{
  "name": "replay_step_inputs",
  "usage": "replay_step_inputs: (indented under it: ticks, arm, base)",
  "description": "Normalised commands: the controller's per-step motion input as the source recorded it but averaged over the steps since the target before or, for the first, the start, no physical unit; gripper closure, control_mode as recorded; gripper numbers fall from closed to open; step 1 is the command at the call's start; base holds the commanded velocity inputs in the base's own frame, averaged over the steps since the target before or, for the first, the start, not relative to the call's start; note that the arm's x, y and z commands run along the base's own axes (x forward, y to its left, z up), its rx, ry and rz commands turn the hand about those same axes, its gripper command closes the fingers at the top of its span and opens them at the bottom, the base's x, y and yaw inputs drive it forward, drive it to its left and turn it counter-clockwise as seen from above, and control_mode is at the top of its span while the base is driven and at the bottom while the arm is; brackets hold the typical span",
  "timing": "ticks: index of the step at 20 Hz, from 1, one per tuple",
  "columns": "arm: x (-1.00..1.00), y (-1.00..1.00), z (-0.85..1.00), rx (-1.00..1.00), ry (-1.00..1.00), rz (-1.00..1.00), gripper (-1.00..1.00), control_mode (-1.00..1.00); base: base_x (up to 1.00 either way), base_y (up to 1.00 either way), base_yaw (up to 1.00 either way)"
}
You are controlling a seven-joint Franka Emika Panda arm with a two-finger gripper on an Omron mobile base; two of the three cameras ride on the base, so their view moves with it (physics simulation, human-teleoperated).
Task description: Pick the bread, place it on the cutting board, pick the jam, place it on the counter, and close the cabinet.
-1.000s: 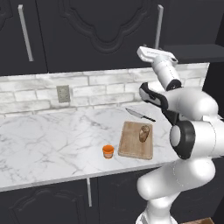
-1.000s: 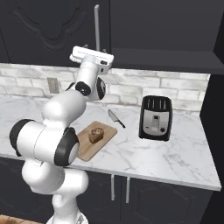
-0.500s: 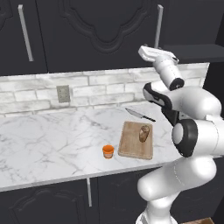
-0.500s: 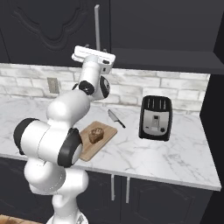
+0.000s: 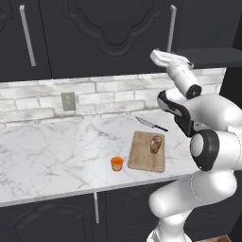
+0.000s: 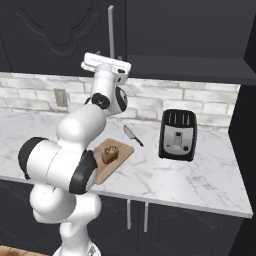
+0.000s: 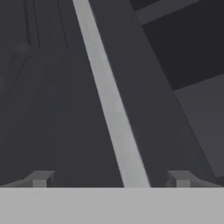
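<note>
The bread [image 5: 156, 144] stands upright on the cutting board [image 5: 142, 160], also seen as bread [image 6: 110, 154] on the board [image 6: 120, 150]. The orange jam [image 5: 116, 163] sits on the white marble counter [image 5: 52, 156], just left of the board. My gripper [image 5: 158, 55] is raised in front of the dark upper cabinet [image 5: 108, 38], close to its silver bar handle [image 5: 171, 28]. In the hand view the gripper [image 7: 110, 179] is open, fingertips [image 7: 41, 178] wide apart, and the handle [image 7: 109, 100] runs between them. Nothing is held.
A knife [image 5: 151, 124] lies on the counter behind the board. A black toaster [image 6: 177, 134] stands to the right. A dark open shelf [image 6: 185, 65] lies right of the cabinet door. An outlet [image 5: 68, 101] is on the brick backsplash.
My hand has barely shifted in front of the cabinet handle. The bread, jam and board have stayed where they were.
</note>
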Motion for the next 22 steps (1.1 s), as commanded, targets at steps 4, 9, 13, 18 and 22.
replay_step_inputs:
  ticks: [4,9,13,18,22]
  arm:
    - [-0.08,-0.18,0.00,0.00,0.00,0.09,-1.00,-1.00]
    - [-0.13,-0.27,0.00,0.00,0.00,0.08,-1.00,-1.00]
    - [-0.31,-0.29,0.00,0.00,0.00,0.06,-1.00,-1.00]
    - [-0.39,-0.19,0.02,0.00,0.00,0.04,-1.00,-1.00]
    - [-0.48,-0.09,0.12,0.00,0.00,0.02,-1.00,-1.00]
  base:
    - [0.00,0.00,0.00]
    - [0.00,0.00,0.00]
    - [0.00,0.00,0.00]
    - [0.00,0.00,0.00]
    - [0.00,0.00,0.00]
